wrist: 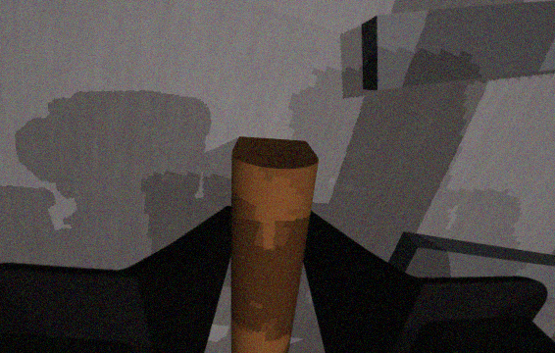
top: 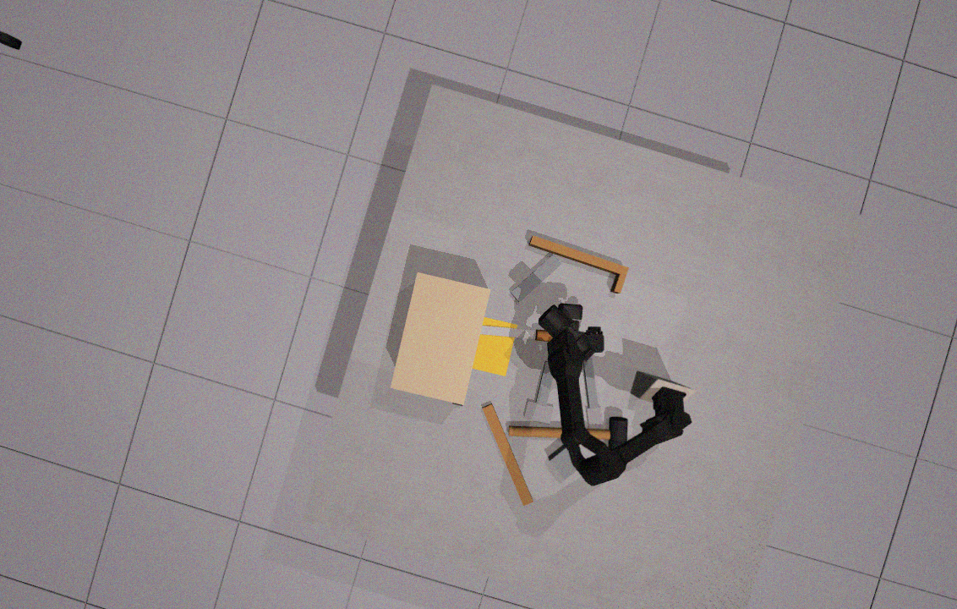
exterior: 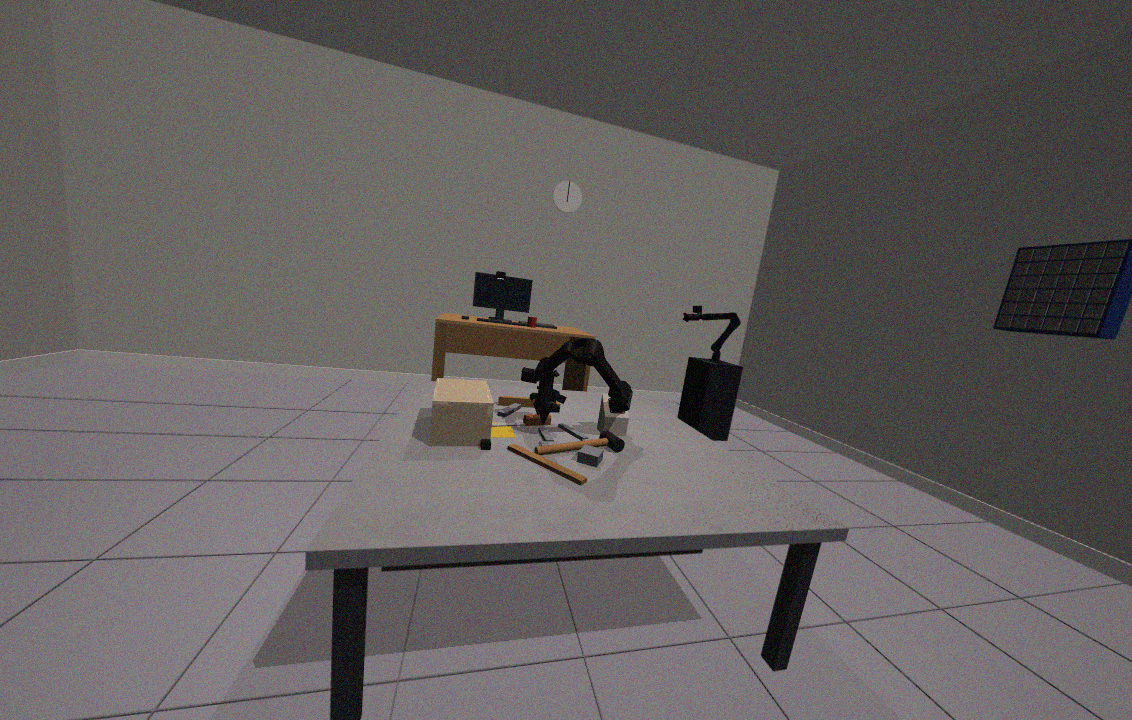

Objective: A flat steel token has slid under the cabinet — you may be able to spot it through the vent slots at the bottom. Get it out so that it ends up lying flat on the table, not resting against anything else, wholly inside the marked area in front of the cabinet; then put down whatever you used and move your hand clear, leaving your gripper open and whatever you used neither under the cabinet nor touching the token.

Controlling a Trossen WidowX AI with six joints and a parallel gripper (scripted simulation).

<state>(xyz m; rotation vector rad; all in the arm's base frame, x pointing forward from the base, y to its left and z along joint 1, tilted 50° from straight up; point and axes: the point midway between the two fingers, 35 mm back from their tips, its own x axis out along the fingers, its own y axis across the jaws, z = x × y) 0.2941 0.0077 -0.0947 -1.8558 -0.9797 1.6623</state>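
Observation:
The pale cabinet [top: 440, 337] [exterior: 461, 416] stands on the table, with the yellow marked area [top: 492, 357] [exterior: 502, 432] in front of it. I cannot make out the steel token; the vent slots are not visible. My gripper [wrist: 268, 216] is shut on the brown wooden handle [top: 542, 334] [exterior: 534, 420] [wrist: 274, 196] of a tool, with a black finger on each side. In the top view the arm hides the fingertips. A thin pale part appears to run from the handle towards the cabinet across the yellow area; its far end is unclear.
An L-shaped wooden stick [top: 576, 255] and a grey bar [top: 535, 277] lie on one side. A straight stick [top: 506, 454] [exterior: 546, 463], a black-headed mallet [top: 535, 431] [exterior: 570, 445] and a grey block [exterior: 590, 456] lie on the other. Thin grey pieces lie beside the arm.

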